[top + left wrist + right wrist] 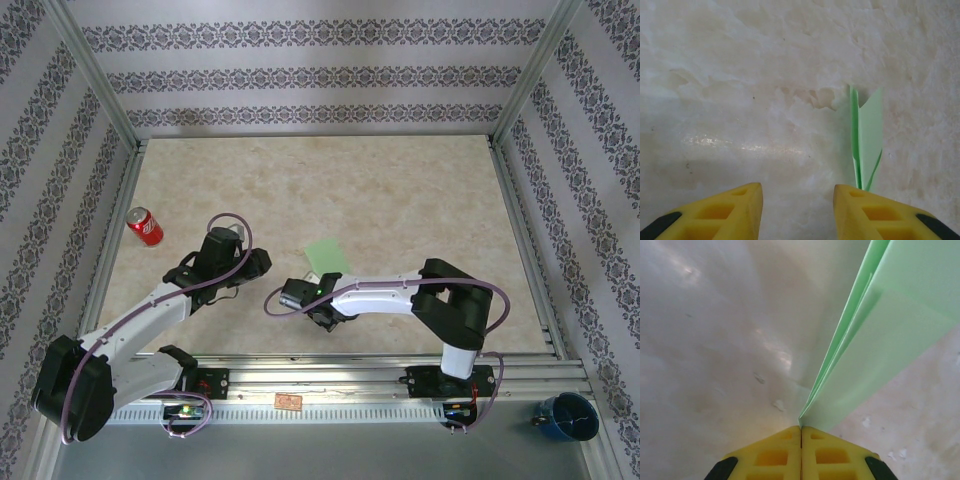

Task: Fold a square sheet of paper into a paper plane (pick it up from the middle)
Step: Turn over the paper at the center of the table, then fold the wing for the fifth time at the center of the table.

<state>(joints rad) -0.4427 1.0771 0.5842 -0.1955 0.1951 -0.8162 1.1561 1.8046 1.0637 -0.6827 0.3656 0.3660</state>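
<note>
The light green paper is folded into a slim paper plane with a centre crease, and it stands near the middle of the table. My right gripper is shut on its near tip. In the right wrist view the yellow fingertips meet on the crease and the folded wings rise up and to the right. My left gripper is open just left of the plane and holds nothing. In the left wrist view the plane stands edge-on just above the right finger of my left gripper.
A red soda can stands near the left edge of the table. A blue cup sits off the table at the bottom right. Patterned walls and metal rails enclose the beige marbled tabletop.
</note>
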